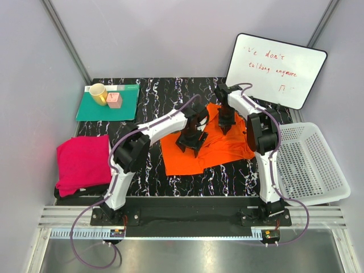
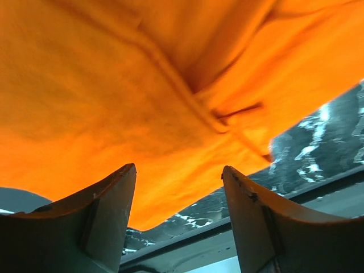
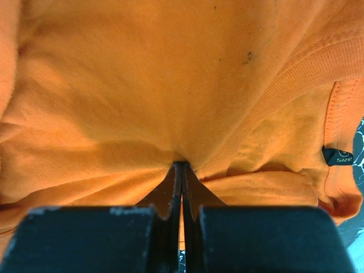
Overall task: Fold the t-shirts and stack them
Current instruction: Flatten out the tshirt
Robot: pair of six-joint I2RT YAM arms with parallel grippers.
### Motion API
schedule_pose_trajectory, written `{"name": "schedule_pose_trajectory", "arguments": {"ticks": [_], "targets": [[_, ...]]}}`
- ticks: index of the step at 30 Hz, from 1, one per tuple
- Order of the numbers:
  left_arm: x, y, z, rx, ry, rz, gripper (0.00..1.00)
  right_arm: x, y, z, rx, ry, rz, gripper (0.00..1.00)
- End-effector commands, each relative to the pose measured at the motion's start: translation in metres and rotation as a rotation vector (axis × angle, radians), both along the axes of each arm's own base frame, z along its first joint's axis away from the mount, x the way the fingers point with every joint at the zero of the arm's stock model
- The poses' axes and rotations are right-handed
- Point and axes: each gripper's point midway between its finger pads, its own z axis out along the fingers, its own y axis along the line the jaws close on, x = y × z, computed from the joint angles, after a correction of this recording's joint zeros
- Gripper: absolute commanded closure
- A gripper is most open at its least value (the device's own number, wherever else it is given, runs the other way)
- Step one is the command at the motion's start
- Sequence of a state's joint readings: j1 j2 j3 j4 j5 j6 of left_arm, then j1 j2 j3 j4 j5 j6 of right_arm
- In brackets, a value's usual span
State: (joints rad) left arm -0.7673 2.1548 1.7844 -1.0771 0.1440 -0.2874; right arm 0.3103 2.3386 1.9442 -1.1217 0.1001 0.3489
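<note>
Black marbled surface, orange t-shirt spread out. Its cloth is pinched tight in the right claw. Just above, the left claw hangs open. Looks like the first fold: left needs an edge grip next. Well left of it, the pink t-shirt waits.

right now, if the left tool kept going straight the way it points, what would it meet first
The orange t-shirt: its rumpled cloth fills the view ahead of the left tool, whose fingers stand open. Depth is unclear, so I can't say how soon; the black table shows only past the cloth's edge.
</note>
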Motion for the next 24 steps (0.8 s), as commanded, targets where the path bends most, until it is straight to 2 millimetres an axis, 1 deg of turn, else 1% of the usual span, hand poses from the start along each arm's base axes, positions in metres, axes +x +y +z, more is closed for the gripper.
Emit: {"name": "schedule_pose_trajectory", "arguments": {"ticks": [1,3,4,6,7,9,12,13,14,15,17,18,21,24], "targets": [[0.01,-0.028,0.012,-0.078,-0.031,-0.03,0.33,-0.013,-0.012,-0.014,-0.051,0.044,-0.005,1.0],[0.012,-0.035,0.009,-0.087,-0.022,-0.032,0.33,-0.015,-0.011,-0.014,-0.047,0.047,-0.001,1.0],[0.011,-0.037,0.002,-0.084,-0.008,-0.033,0.33,-0.015,-0.011,-0.015,-0.047,0.049,-0.001,1.0],[0.012,-0.044,0.001,-0.091,-0.011,-0.045,0.34,-0.016,-0.012,-0.016,-0.046,0.051,-0.001,1.0],[0.012,-0.044,-0.005,-0.079,-0.002,-0.044,0.35,-0.016,-0.012,-0.016,-0.047,0.051,0.001,1.0],[0.013,-0.045,-0.007,-0.072,-0.003,-0.047,0.38,-0.016,-0.011,-0.015,-0.039,0.049,0.001,1.0],[0.013,-0.042,-0.013,-0.054,0.002,-0.049,0.44,-0.016,-0.011,-0.015,-0.04,0.049,0.006,1.0],[0.013,-0.04,-0.013,-0.048,0.0,-0.049,0.56,-0.016,-0.012,-0.016,-0.042,0.052,0.007,1.0],[0.013,-0.039,-0.013,-0.043,-0.002,-0.047,0.63,-0.015,-0.011,-0.015,-0.039,0.046,0.006,1.0],[0.012,-0.037,-0.013,-0.039,-0.002,-0.047,0.73,-0.015,-0.01,-0.015,-0.035,0.046,0.007,1.0],[0.014,-0.034,-0.01,-0.025,-0.02,-0.042,0.96,-0.014,-0.009,-0.016,-0.031,0.046,0.007,1.0],[0.015,-0.032,-0.008,-0.02,-0.028,-0.039,1.0,-0.015,-0.008,-0.016,-0.028,0.049,0.007,1.0],[0.016,-0.024,0.003,-0.003,-0.064,-0.029,1.0,-0.014,-0.008,-0.018,-0.026,0.052,0.008,1.0],[0.018,-0.011,0.017,0.023,-0.102,-0.005,1.0,-0.013,-0.008,-0.02,-0.025,0.052,0.008,1.0]]}}
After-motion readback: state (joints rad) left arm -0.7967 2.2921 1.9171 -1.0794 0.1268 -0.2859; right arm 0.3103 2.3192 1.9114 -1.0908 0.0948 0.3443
